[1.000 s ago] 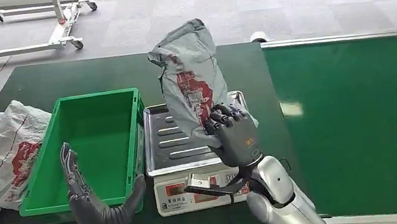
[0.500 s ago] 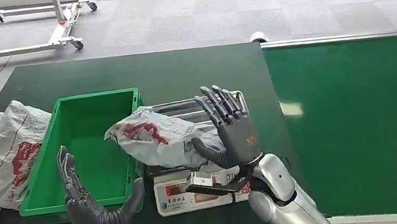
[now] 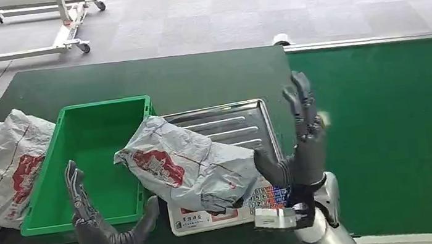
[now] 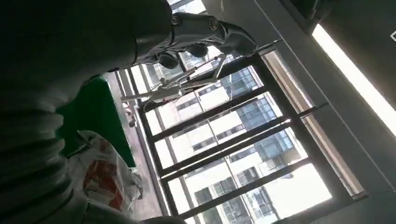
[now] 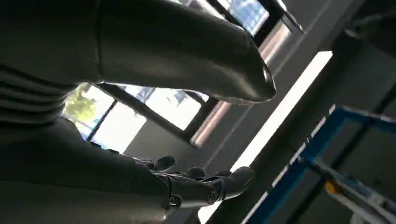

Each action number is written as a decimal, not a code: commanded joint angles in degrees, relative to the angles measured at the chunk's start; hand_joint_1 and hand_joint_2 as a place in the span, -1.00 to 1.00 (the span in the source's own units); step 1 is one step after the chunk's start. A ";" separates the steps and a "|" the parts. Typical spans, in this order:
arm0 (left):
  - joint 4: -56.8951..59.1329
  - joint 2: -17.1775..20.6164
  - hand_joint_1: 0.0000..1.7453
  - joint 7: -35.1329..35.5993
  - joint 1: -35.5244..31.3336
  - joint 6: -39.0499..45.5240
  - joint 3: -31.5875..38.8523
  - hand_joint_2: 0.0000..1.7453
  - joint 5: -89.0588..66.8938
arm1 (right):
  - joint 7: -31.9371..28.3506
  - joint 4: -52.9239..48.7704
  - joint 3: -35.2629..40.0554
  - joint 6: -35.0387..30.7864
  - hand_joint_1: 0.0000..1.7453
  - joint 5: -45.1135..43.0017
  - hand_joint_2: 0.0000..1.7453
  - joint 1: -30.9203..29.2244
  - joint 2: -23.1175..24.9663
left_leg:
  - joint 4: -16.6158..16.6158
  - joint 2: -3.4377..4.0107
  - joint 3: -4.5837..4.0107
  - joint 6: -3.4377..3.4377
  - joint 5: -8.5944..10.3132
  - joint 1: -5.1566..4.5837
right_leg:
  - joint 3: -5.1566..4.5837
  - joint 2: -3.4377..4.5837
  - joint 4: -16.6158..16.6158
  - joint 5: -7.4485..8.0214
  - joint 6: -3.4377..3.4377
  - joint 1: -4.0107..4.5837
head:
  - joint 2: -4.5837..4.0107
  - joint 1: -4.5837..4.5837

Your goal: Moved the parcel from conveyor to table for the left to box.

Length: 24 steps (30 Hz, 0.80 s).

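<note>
Both hands are open: left hand (image 3: 106, 232), right hand (image 3: 301, 149). The parcel (image 3: 191, 168) beside the right thumb hangs over the scale (image 3: 226, 127); it might slide off.

The parcel (image 3: 191, 168) hides much of the scale (image 3: 226, 127) beneath it.

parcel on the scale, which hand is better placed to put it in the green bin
Left. The left hand waits open at the green bin's near rim, beside the parcel overhanging it. The right hand is open on the parcel's far side, by the conveyor.
</note>
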 commanded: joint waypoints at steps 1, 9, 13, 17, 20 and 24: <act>15.41 1.99 -1.00 8.55 -9.54 -7.46 0.40 1.00 -19.45 | -0.13 -35.82 -17.55 0.13 -1.00 1.93 1.00 3.13 7.82 | 0.02 -0.42 -0.16 0.02 0.08 -0.09 | -0.08 -0.33 0.10 -0.08 0.01 -0.10 | 0.00 0.04; 26.99 4.97 -1.00 12.46 -17.02 -15.38 -3.10 1.00 -27.92 | -0.13 -32.58 -16.71 0.13 -1.00 0.45 1.00 0.49 9.52 | -0.19 -0.16 0.15 0.00 0.14 -0.06 | 0.15 -0.09 -0.14 0.09 -0.02 -0.09 | 0.00 0.04; 36.70 7.32 -1.00 14.73 -20.99 -30.65 -9.34 1.00 -31.40 | -0.13 -27.31 -17.65 0.13 -1.00 -1.16 1.00 -3.09 9.73 | -0.07 0.00 0.14 -0.04 0.12 -0.04 | 0.12 0.06 -0.05 0.13 -0.03 -0.04 | 0.00 0.02; 42.62 7.05 -1.00 13.58 -23.58 -35.84 -12.05 1.00 -30.59 | -0.13 -26.75 -18.33 0.13 -1.00 -0.93 1.00 -3.03 9.93 | -0.14 -0.04 0.21 0.02 0.19 -0.04 | 0.23 0.05 -0.13 0.15 -0.03 -0.03 | 0.00 0.04; 44.54 6.73 1.00 12.85 -25.23 -36.45 -12.78 1.00 -29.86 | -0.13 -27.00 -18.70 0.13 -1.00 -0.72 1.00 -2.69 9.94 | -0.21 -0.03 0.20 0.02 0.23 -0.02 | 0.22 0.12 -0.23 0.22 -0.03 -0.02 | 0.00 0.02; 46.09 6.23 1.00 11.00 -27.12 -36.88 -13.06 1.00 -27.73 | -0.13 -27.05 -19.07 0.13 -1.00 -0.27 1.00 -2.44 10.02 | -0.06 -0.03 0.16 0.02 0.15 -0.05 | 0.19 0.05 -0.04 0.13 -0.01 -0.06 | 0.00 0.04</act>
